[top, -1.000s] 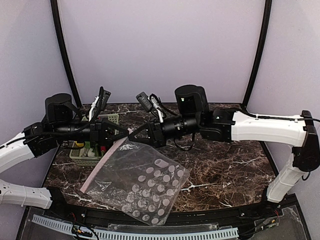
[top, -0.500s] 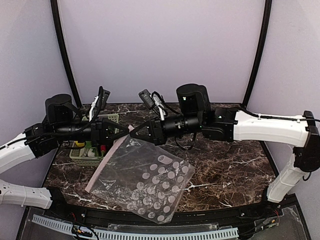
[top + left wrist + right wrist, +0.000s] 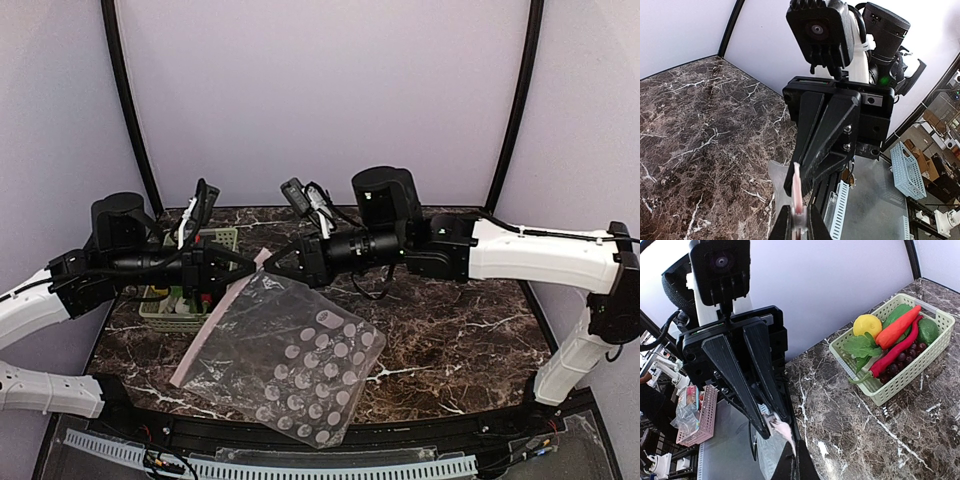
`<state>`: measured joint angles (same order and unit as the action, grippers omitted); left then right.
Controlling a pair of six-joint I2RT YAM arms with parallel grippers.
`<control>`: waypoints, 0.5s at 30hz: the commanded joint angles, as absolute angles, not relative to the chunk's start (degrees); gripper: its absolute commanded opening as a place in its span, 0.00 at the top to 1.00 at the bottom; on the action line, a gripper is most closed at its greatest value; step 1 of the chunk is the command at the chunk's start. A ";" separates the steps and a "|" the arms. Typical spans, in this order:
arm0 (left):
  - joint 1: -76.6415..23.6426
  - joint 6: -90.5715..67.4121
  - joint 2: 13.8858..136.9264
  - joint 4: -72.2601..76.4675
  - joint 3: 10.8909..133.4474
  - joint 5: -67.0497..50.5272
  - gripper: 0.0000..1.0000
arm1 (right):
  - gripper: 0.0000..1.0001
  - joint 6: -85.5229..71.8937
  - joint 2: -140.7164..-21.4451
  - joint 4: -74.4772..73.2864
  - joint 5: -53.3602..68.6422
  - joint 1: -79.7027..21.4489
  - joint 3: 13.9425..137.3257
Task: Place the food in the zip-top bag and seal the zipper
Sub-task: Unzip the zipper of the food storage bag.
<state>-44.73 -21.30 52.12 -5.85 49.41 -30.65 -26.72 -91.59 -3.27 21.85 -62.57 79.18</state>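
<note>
The clear zip-top bag point(image 3: 290, 355) with white dots hangs slanted from its top corner, its lower part free in the air. Its pink zipper point(image 3: 215, 320) runs down the left edge. My left gripper point(image 3: 248, 264) and right gripper point(image 3: 274, 262) meet tip to tip at that corner. Each is shut on the zipper strip: the left gripper point(image 3: 799, 212) pinches the zipper point(image 3: 797, 192), and the right gripper point(image 3: 796, 452) holds the pink end point(image 3: 785, 432). The food sits in the green basket point(image 3: 890, 390): lemon point(image 3: 867, 324), red chili point(image 3: 890, 359), green leaf point(image 3: 862, 346).
The basket point(image 3: 170, 318) stands at the table's left, behind and partly under my left arm. An orange carrot point(image 3: 897, 327) and dark grapes point(image 3: 906, 356) also lie in it. Black frame posts rise at the back corners. Marble table point(image 3: 450, 330) lies open to the right.
Both grippers kept their hold on the bag's corner and the left one sank slightly. The bag has swung a little to the right.
</note>
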 commanded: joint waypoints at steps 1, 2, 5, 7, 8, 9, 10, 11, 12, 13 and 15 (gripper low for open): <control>-44.80 -20.36 47.80 -15.29 47.20 -36.50 0.99 | 1.00 -27.18 -87.50 -3.74 8.01 -56.19 81.20; -44.82 -20.46 47.46 -15.29 46.98 -36.71 0.99 | 1.00 -27.20 -87.55 -3.81 8.07 -56.09 81.40; -44.76 -20.52 46.46 -15.28 46.52 -37.85 0.99 | 1.00 -27.11 -87.43 -3.74 9.14 -56.15 81.55; -44.74 -20.26 45.82 -15.58 46.21 -38.43 0.99 | 1.00 -26.91 -86.65 -4.10 8.41 -56.03 80.76; -44.74 -20.11 45.67 -15.74 46.13 -38.51 0.99 | 1.00 -26.82 -86.11 -4.51 8.20 -55.76 80.40; -44.78 -19.66 45.56 -16.48 46.23 -38.78 0.99 | 1.00 -26.81 -85.55 -4.93 8.03 -55.50 80.08; -44.76 -19.41 45.59 -17.03 46.36 -38.86 0.99 | 1.00 -26.81 -84.83 -5.22 7.83 -55.35 79.76; -44.81 -19.07 45.63 -18.21 46.64 -38.98 0.99 | 1.00 -26.65 -84.04 -5.26 7.87 -55.29 79.39; -44.82 -18.63 45.58 -19.14 46.74 -38.96 0.99 | 1.00 -26.37 -83.63 -5.20 8.07 -55.28 79.21; -44.80 -18.50 45.43 -19.50 46.93 -38.77 0.99 | 1.00 -26.09 -83.44 -5.24 8.26 -55.28 79.20; -44.80 -18.12 45.01 -20.41 46.97 -38.29 0.99 | 1.00 -25.96 -83.24 -5.30 8.18 -55.21 79.19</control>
